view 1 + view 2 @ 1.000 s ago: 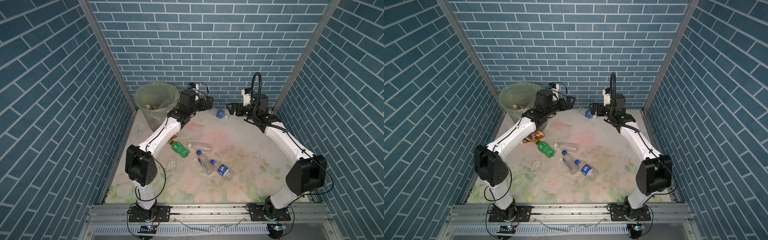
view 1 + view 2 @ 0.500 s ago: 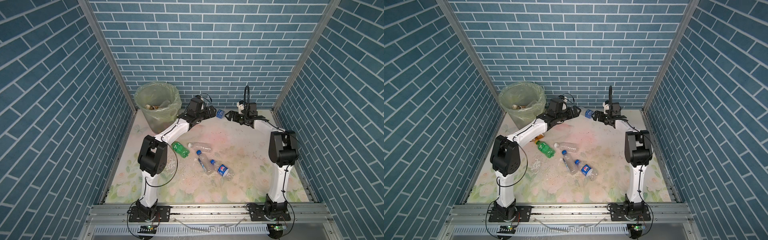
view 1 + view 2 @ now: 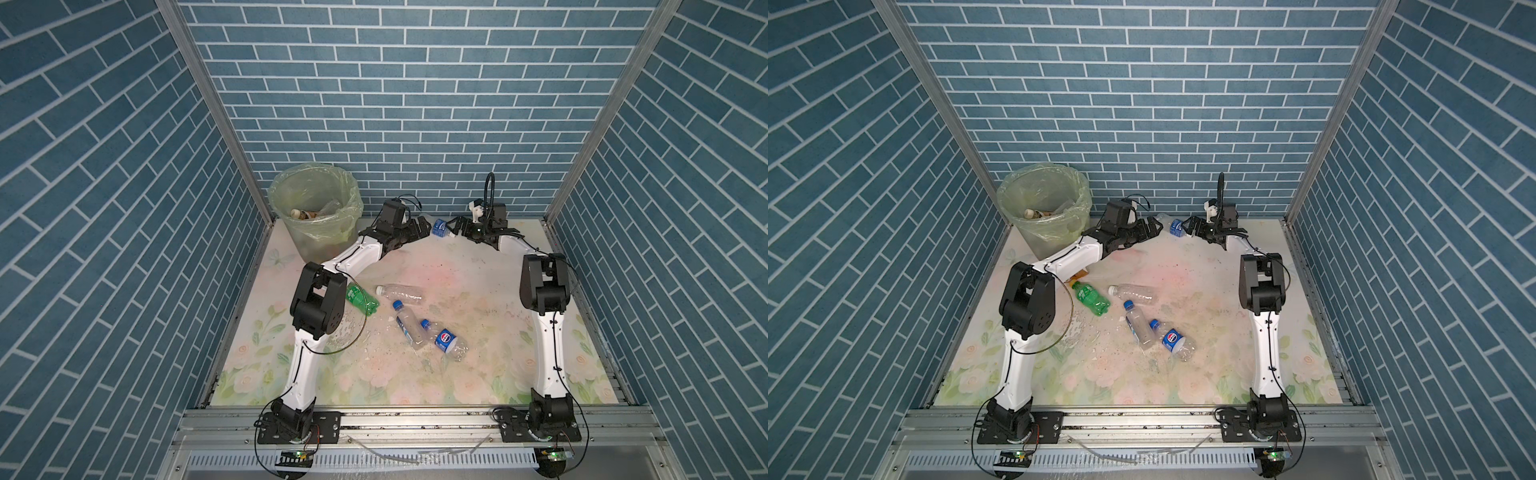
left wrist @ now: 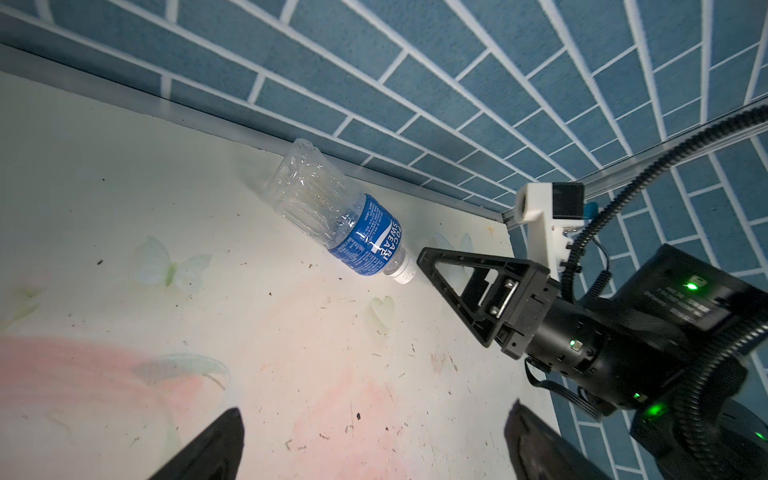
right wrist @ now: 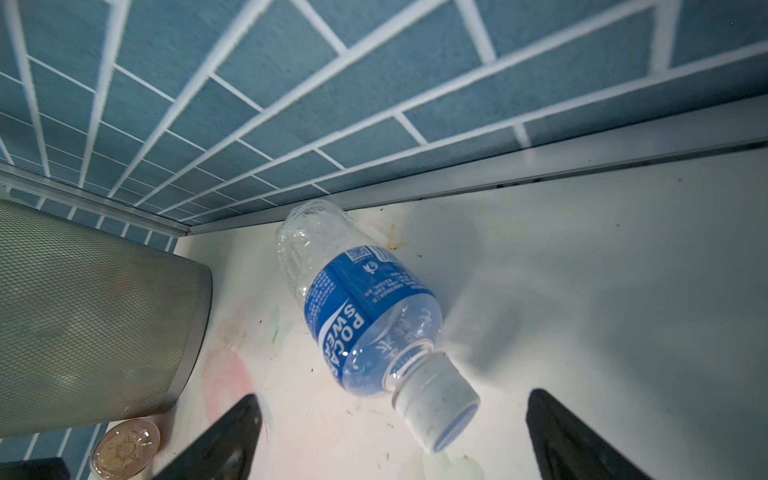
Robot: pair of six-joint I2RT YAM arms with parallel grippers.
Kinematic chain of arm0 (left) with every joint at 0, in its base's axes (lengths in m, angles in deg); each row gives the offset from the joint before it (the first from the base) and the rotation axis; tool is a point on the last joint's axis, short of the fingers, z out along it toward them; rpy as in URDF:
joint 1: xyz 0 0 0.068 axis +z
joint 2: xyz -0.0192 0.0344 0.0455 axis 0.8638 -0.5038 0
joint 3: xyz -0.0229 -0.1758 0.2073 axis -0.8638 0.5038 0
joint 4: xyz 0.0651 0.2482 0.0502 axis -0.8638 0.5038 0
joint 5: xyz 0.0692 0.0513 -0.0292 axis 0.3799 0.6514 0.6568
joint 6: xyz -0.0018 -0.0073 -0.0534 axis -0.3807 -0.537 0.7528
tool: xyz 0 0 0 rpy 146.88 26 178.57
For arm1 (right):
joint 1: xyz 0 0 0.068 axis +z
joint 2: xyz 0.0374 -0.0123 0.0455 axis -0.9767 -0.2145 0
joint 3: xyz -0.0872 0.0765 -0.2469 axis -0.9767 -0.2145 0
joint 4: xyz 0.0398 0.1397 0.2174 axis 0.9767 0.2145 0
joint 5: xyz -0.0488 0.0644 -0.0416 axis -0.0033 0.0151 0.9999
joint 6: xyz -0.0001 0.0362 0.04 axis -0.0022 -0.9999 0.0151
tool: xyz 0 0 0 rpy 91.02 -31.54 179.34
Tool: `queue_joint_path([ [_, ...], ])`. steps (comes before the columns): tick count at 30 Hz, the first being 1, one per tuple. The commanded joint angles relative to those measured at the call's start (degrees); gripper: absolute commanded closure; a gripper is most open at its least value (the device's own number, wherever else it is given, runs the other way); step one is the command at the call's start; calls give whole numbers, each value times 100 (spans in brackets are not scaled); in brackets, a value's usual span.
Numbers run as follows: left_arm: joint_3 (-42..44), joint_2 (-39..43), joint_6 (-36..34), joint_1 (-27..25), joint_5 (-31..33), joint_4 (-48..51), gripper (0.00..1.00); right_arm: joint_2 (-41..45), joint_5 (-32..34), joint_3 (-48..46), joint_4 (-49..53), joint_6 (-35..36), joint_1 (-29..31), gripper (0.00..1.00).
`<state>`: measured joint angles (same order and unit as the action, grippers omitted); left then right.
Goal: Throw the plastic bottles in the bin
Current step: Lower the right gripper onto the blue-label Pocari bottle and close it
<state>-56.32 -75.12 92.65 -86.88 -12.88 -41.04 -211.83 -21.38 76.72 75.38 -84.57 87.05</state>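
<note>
Blue brick-pattern walls (image 3: 395, 104) box in a tabletop w/ a pale floral mat (image 3: 415, 374), speckled w/ dirt. At the back edge a crinkled clear bottle (image 3: 439, 228) w/ glossy blue label & white cap lies on its side, base twd the rear wall, btwn the two arms. The left gripper (image 3: 423, 225) & right gripper (image 3: 455, 226) both stand w/ jaws spread wide, holding nothing, each pointing at it from its own side. The right one's black triangular fingers (image 4: 430, 255) sit just beside the cap; contact can't be told. The round, translucent grey-green bin (image 3: 316, 241), mesh-textured & lined w/ a thin yellow-green bag, stands in the rear left corner w/ a few bottles inside. Mid-mat lie a green bottle (image 3: 361, 299), a white-capped bottle (image 3: 401, 292), a slim blue-capped bottle (image 3: 409, 330) & a stubby blue-labelled bottle (image 3: 446, 341), the last two side by side
</note>
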Motion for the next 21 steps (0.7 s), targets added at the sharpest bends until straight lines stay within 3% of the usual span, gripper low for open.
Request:
queue_joint_path([
  [1,-178,-167,53,76,-140,-67,1,-287,-330,600,-156,-263,-11,1],
  [11,-203,-199,47,198,-174,-36,1,-975,-566,1590,-109,-594,39,1],
  [21,-165,-146,49,244,-157,-31,1,-996,-566,1662,-95,-607,294,2],
])
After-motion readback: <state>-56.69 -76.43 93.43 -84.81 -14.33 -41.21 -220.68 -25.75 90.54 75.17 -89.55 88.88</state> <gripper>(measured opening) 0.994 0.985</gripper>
